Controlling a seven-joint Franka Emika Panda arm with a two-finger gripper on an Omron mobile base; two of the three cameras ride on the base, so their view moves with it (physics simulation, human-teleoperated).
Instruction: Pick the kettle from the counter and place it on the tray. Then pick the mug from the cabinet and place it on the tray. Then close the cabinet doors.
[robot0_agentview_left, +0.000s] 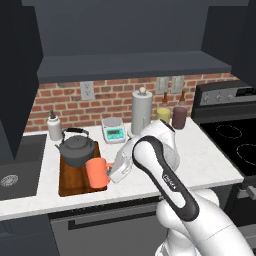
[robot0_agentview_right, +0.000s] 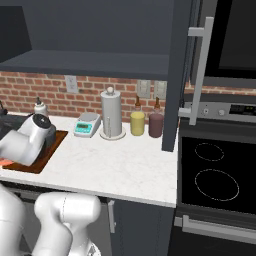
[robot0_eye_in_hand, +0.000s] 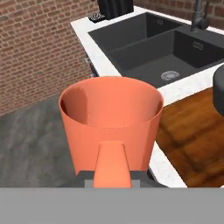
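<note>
Mug placement is the step in hand: gripper clamped on its handle holds it in front of the near end of the tray (kettle already there), so next move it over the tray, lower and release.

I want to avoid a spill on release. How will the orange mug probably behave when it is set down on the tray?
The mug looks rigid, so it should keep its shape. The pincer holds it by the side handle, so it may swing slightly. Its wide mouth over a narrower base may tip near the tray rim.
</note>
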